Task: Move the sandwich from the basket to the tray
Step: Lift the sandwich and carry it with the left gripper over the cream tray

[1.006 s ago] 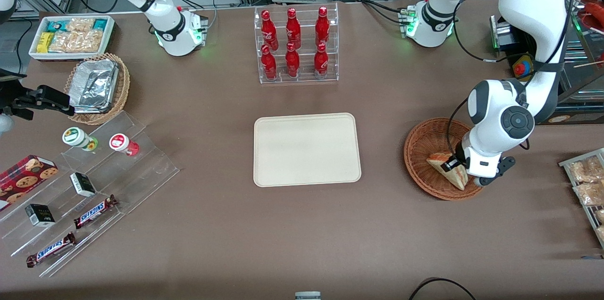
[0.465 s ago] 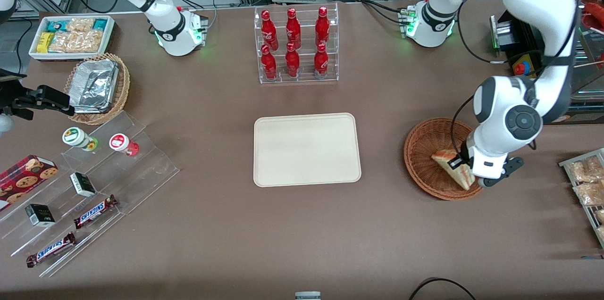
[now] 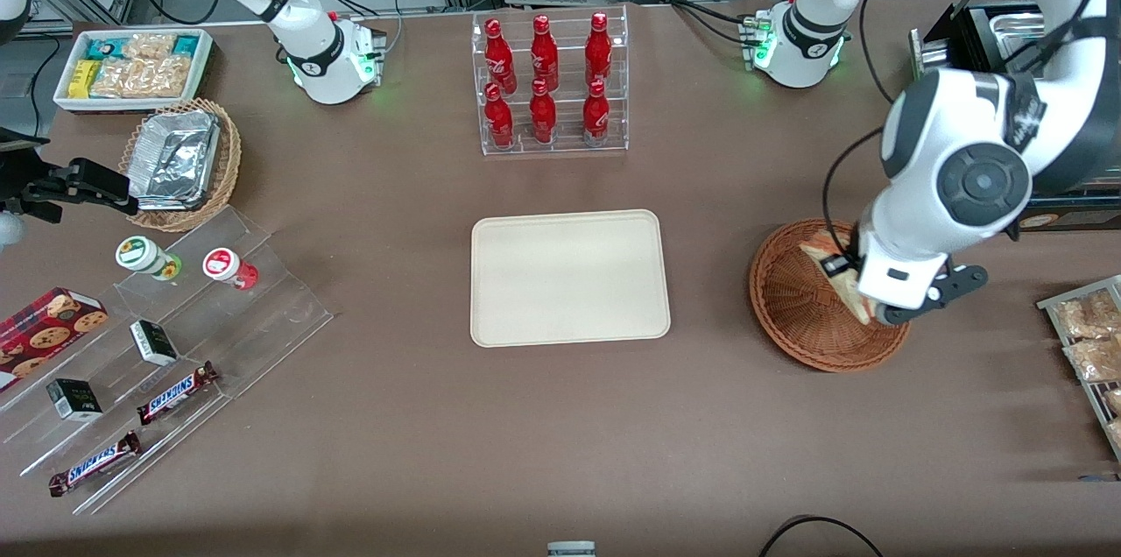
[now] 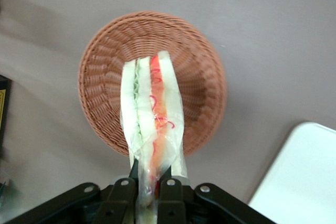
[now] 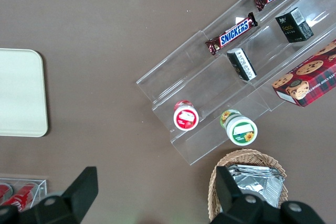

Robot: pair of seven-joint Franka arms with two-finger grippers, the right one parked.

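The sandwich (image 4: 149, 114), a wrapped wedge of pale bread with green and orange-red layers, hangs in the air above the reddish-brown wicker basket (image 4: 197, 77). My left gripper (image 4: 148, 192) is shut on its wrapped end. In the front view the gripper (image 3: 863, 299) holds the sandwich (image 3: 832, 264) over the basket (image 3: 793, 312), at the working arm's end of the table. The cream-beige tray (image 3: 569, 277) lies flat in the middle of the table, its corner also showing in the left wrist view (image 4: 299, 182) and its edge in the right wrist view (image 5: 21, 93).
A clear rack of red bottles (image 3: 547, 84) stands farther from the front camera than the tray. A tan basket with foil containers (image 3: 179, 154), a white snack bin (image 3: 131, 66) and acrylic steps with snacks (image 3: 158, 347) lie toward the parked arm's end. A rack of packets (image 3: 1090, 338) sits beside the basket.
My gripper has risen with the sandwich held in it, lifting it off the basket floor. The arm has swung upward and slightly away from the front camera.
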